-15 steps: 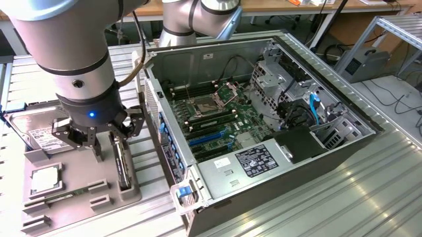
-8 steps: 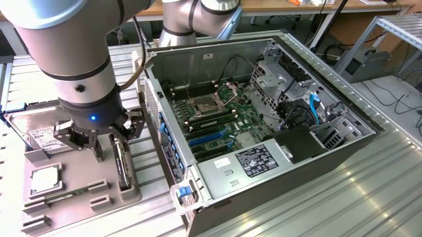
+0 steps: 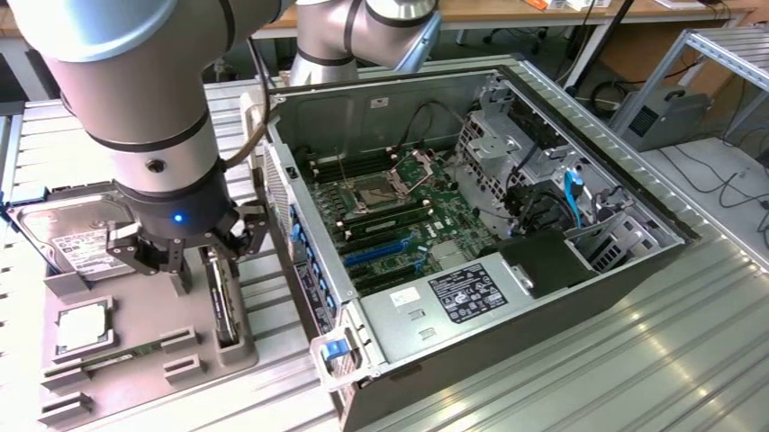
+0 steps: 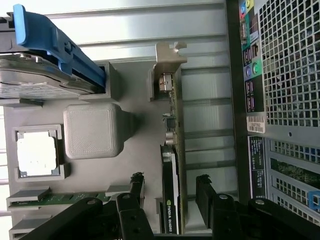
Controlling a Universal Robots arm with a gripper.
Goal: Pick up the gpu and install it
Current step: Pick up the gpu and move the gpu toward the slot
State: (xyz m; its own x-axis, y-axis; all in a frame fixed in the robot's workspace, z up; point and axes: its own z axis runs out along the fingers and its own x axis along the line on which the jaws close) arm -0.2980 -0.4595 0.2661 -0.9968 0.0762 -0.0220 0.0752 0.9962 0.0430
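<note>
The arm [image 3: 144, 108] hides part of the hard drive [image 3: 67, 238]; the gripper [image 3: 202, 263] covers one end of the gpu [image 3: 223, 310]; label [image 3: 469, 295] print unreadable.

Grey arm [image 3: 144, 99] stands near-vertical right above gpu [image 3: 223, 310], wrist [image 3: 178, 216] pointing straight down, small blue light lit on it. Another arm section [image 3: 360, 36] farther back from gpu. Black gripper [image 3: 204, 263] wide open, low over gpu's top edge – one finger each side of card. Wrist view: fingers [image 4: 136, 181] level w/ each other, gap to gpu on both sides – no contact seen.
</note>
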